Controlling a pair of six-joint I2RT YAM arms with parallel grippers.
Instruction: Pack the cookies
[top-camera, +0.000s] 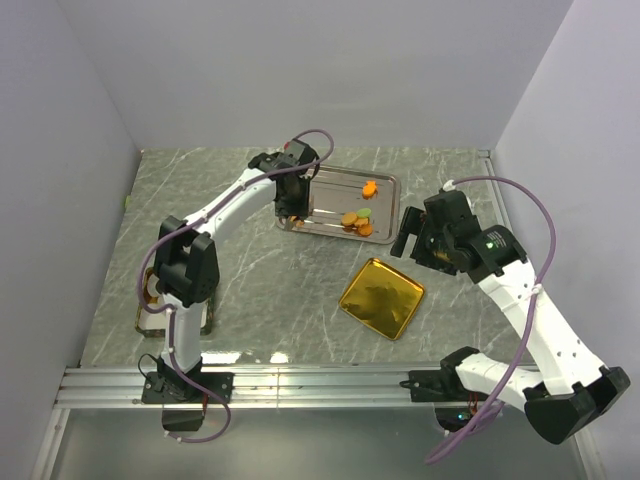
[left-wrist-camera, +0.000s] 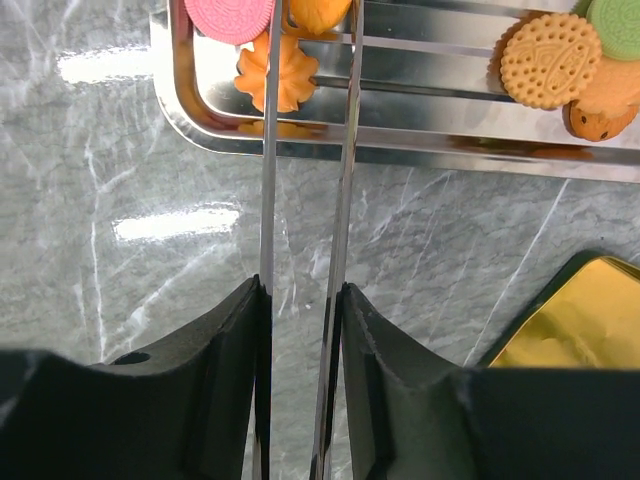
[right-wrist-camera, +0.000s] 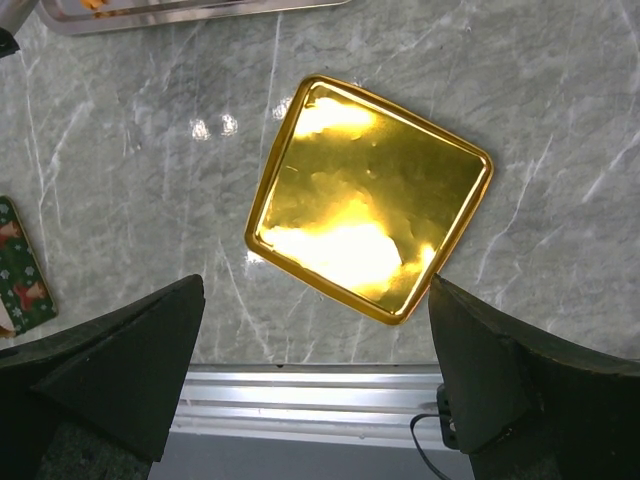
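The cookies lie on a steel tray (top-camera: 383, 190) (left-wrist-camera: 400, 145): a pink one (left-wrist-camera: 228, 15), an orange leaf-shaped one (left-wrist-camera: 290, 80), a round dotted orange one (left-wrist-camera: 550, 60), a green one (left-wrist-camera: 620, 25) and others (top-camera: 355, 221). My left gripper (top-camera: 290, 192) (left-wrist-camera: 300, 290) is shut on metal tongs (left-wrist-camera: 345, 150). Their two thin blades reach over the tray's near-left corner, on either side of an orange cookie just past the leaf one. The blade tips run out of view, so I cannot tell whether they pinch it. My right gripper (top-camera: 410, 232) (right-wrist-camera: 316, 290) hangs open above a gold square tin (top-camera: 381, 297) (right-wrist-camera: 365, 195), holding nothing.
Another tin (top-camera: 148, 300) sits at the near left, mostly hidden behind the left arm. Its green patterned side (right-wrist-camera: 20, 270) shows at the edge of the right wrist view. Grey walls enclose the marble table (top-camera: 280, 280), and an aluminium rail (top-camera: 300, 385) runs along its near edge.
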